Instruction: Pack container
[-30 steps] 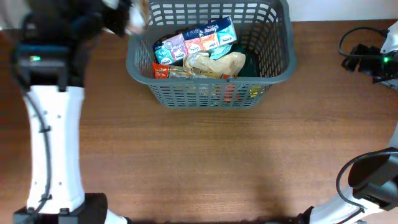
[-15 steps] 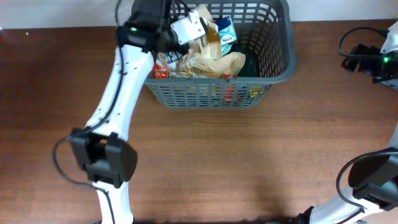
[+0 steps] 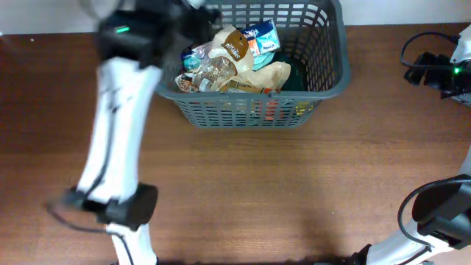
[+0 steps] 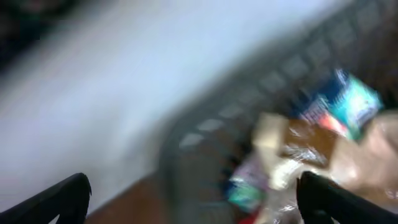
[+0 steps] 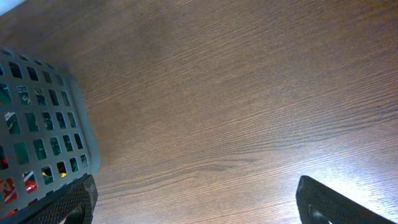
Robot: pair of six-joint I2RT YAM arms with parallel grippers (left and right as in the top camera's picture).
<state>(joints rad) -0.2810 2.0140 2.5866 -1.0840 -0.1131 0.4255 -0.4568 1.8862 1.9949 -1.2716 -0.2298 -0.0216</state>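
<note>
**A:** Where does the container sit?

**B:** The container (image 3: 335, 77) stands upright at the far edge of the worktop (image 3: 257, 184), a little right of centre in the overhead view. Its slotted grey wall faces the near side.

**A:** What is inside?

**B:** A heap of snack packets. A brown-and-cream packet (image 3: 234, 46) lies on top at the left. A blue-and-teal packet (image 3: 263, 37) sits behind it, towards the far wall. A tan bag (image 3: 271, 73) rests against the near wall. Red and yellow wrappers show through the slots lower down.

**A:** And the left claw?

**B:** The left arm (image 3: 114, 140) reaches from the near edge up to the container's far left corner, smeared with blur. In its wrist view the left claw (image 4: 199, 208) has its two fingertips wide apart at the bottom corners, with nothing between them. Beyond them are the blurred rim and the packets.

**A:** The right one?

**B:** The right claw (image 5: 199, 208) is spread as well and holds nothing. It looks onto wood grain, with the container's corner at the left of its view. From overhead, the right arm (image 3: 441, 213) shows only on the right side, well apart from the container. A black cable (image 3: 416, 55) lies at the far right edge.
</note>
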